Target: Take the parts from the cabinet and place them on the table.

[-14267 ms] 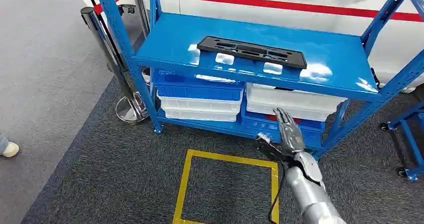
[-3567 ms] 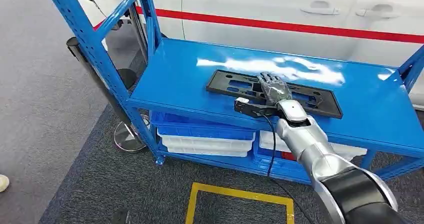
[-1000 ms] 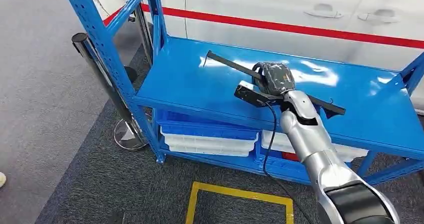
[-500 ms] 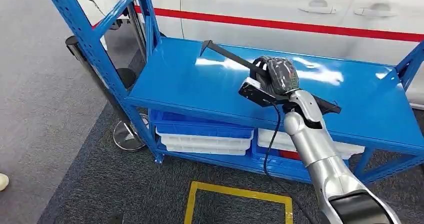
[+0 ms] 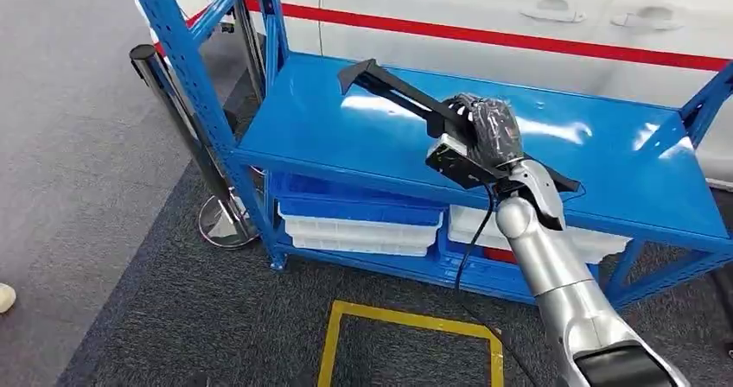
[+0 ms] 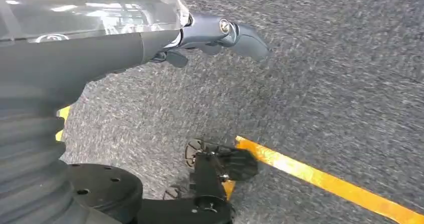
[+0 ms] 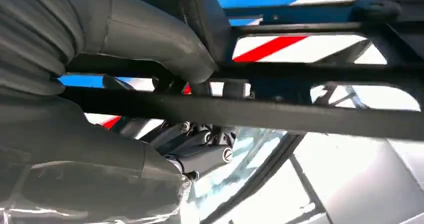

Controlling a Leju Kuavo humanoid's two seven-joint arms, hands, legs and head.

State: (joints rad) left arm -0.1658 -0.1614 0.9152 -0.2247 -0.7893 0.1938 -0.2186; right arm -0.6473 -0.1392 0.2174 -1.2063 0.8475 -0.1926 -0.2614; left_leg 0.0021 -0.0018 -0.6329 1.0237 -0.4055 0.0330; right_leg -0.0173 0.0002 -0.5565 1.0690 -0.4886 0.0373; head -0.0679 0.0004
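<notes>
Writing: none readable on the black plastic frame part (image 5: 393, 93), blue shelving rack (image 5: 596, 158) or white vehicle (image 5: 484, 7) with its red stripe.
Right robot hand (image 5: 484, 128): closed around the frame part near its middle, holding it tilted above the rack's top shelf.
Frame part: one end rises away from the robot hand; the other end dips near the shelf.
Right wrist view: thumb and fingers (image 7: 200, 154) wrapped on the part's bars (image 7: 280, 111).
Left robot hand (image 6: 220, 34): hangs over grey carpet (image 6: 325, 59) beside a yellow floor line (image 6: 320, 176); fingers apart, holding nothing.
Lower shelf: blue and white bins (image 5: 359, 218).
</notes>
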